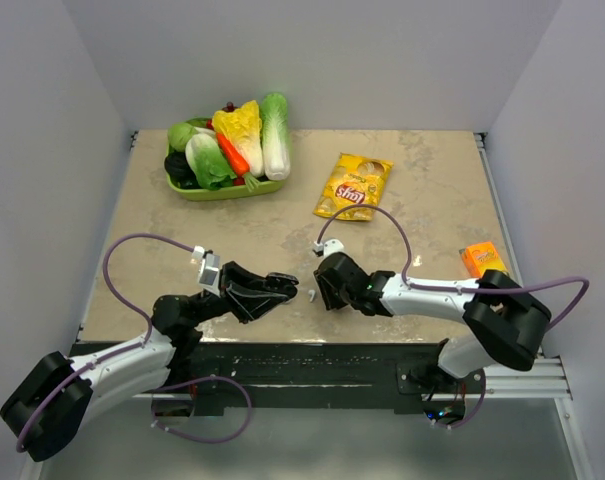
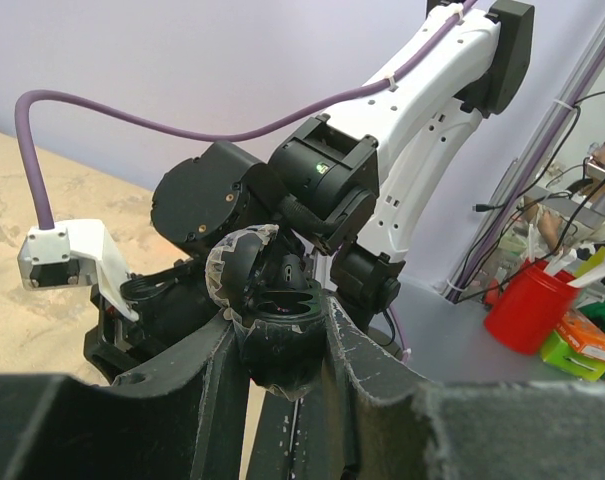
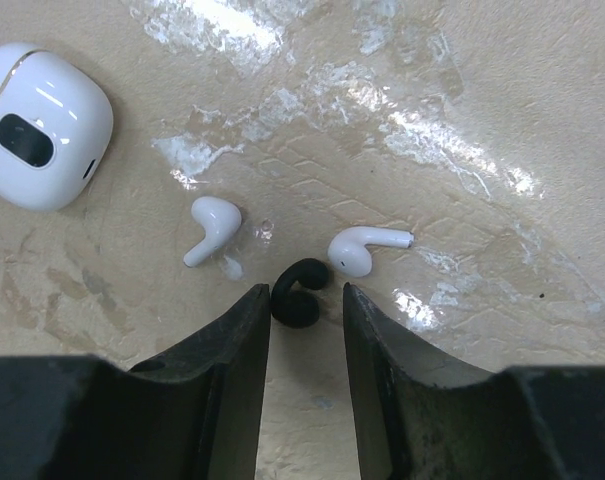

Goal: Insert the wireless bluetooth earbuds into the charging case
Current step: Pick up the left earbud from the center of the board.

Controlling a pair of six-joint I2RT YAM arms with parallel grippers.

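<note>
Left end effector [image 2: 280,318] is clamped on the dark charging case [image 2: 282,365], which is hinged open and wedged right between its fingers. Right end effector [image 3: 304,298] is open and low over the desk [image 3: 502,90], with a dark earbud [image 3: 288,306] lying on the desk in the gap at its fingertips. A white earbud [image 3: 211,228] lies just beyond one tip and a second white earbud [image 3: 365,249] just beyond the other. A white case [image 3: 40,125] sits further out, past the first white earbud.
</note>
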